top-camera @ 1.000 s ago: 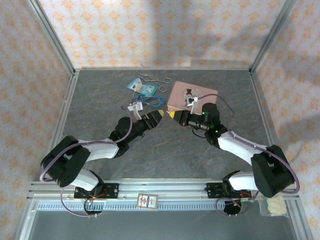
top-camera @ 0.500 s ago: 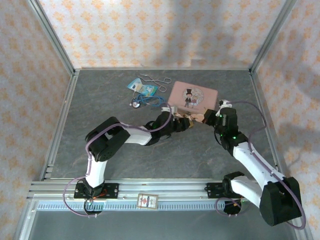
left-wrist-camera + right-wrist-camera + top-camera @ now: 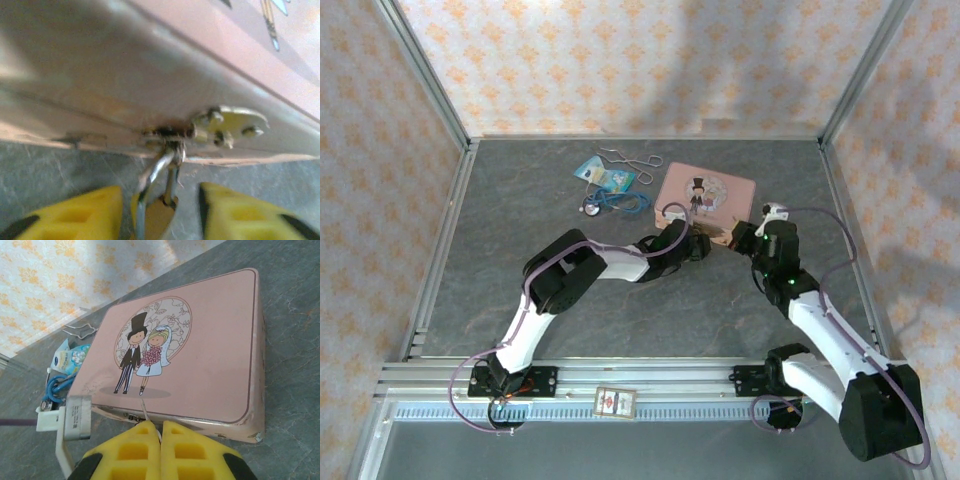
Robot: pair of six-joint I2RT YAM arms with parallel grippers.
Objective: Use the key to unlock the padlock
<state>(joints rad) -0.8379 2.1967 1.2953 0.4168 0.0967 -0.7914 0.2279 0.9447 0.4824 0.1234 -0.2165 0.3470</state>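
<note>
Grey stone-patterned table [image 3: 520,220] carries both arms. From its base at the near left, the left arm rises to a sharply bent elbow. It then stretches low and rightward, so the left gripper [image 3: 690,243] sits at the near edge of the pink tin box [image 3: 710,190].

In the left wrist view, that gripper [image 3: 160,194] has its yellow fingers [image 3: 75,215] spread apart and grips nothing. The padlock [image 3: 157,220] hangs between them, closer to the left finger and clear of the right. It is a small brass-gold body, partly cut off by the bottom edge of the view. Its thin silvery shackle [image 3: 155,170] is looped through the hasp [image 3: 230,122] on the front wall of the tin [image 3: 150,75].

Further right, the right arm climbs from its base and leans inward, bringing the right gripper [image 3: 738,238] just beside the tin's near right corner. In the right wrist view, this gripper [image 3: 160,432] has its fingers pressed together, pinching a thin silvery key [image 3: 145,410] seen edge-on. The key points at the tin [image 3: 200,355], whose lid shows a cartoon bride and groom.
</note>
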